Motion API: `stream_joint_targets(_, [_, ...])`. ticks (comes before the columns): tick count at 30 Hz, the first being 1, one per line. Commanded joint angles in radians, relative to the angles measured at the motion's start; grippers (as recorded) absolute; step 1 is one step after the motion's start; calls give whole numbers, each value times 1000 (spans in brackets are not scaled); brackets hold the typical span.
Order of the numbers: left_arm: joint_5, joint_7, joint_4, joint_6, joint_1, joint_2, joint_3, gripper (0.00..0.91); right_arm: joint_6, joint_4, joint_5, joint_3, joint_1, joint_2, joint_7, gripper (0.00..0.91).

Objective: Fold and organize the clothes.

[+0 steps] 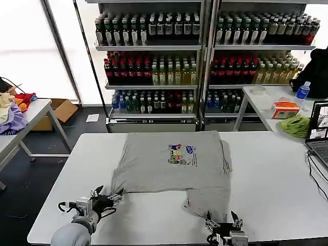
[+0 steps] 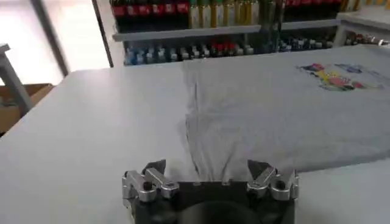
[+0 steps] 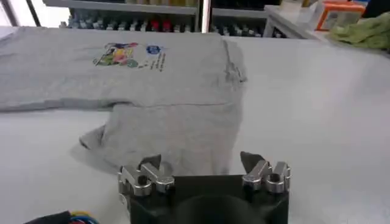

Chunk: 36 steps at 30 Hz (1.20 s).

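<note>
Nearest the head camera, at about six o'clock on the table's near edge, the right gripper (image 1: 223, 222) sits with its fingers spread wide, empty, just short of the loose flap of the grey shirt (image 1: 174, 161). In the right wrist view the right gripper (image 3: 201, 163) has that flap's rumpled hem lying directly ahead of its open jaws, close but not clamped; I cannot tell whether a fingertip brushes the cloth. The left gripper (image 1: 117, 197) waits at roughly seven o'clock, its fingers also apart and holding nothing, aimed at the shirt's near left corner. From the left wrist view the left gripper (image 2: 207, 173) lines up with the creased edge of the shirt (image 2: 274, 109), the fabric starting right in front of the jaws. The shirt lies spread at the centre of the white table (image 1: 277, 174), print side up, its colourful chest print (image 1: 182, 154) toward twelve o'clock, one portion trailing toward the near edge at five o'clock. Both grippers seem placed at the near hem so each can pinch a corner and carry it away from the robot for a fold; that is my reading, since neither has closed yet.
</note>
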Motion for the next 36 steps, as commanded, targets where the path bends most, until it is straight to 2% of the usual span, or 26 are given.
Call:
stream_joint_targets(1, [5, 4, 10, 2, 11, -7, 14, 10, 0, -14, -5, -2, -3, 1, 1, 0])
stream_joint_targets(17, [35, 10, 1, 1, 35, -14, 21, 10, 53, -92, 20, -6, 1, 16, -13, 0])
stream_joint_targets(25, [38, 17, -5, -2, 39, -26, 28, 10, 88, -62, 9, 1, -1, 17, -33, 0])
stream_joint_targets(31, [37, 20, -31, -48, 22, -39, 19, 10, 162, -10, -38, 20, 5, 10, -84, 0])
stream_joint_targets(36, [22, 0, -31, -114, -13, -60, 15, 10, 209, 1, -30, 42, 62, 23, -104, 0])
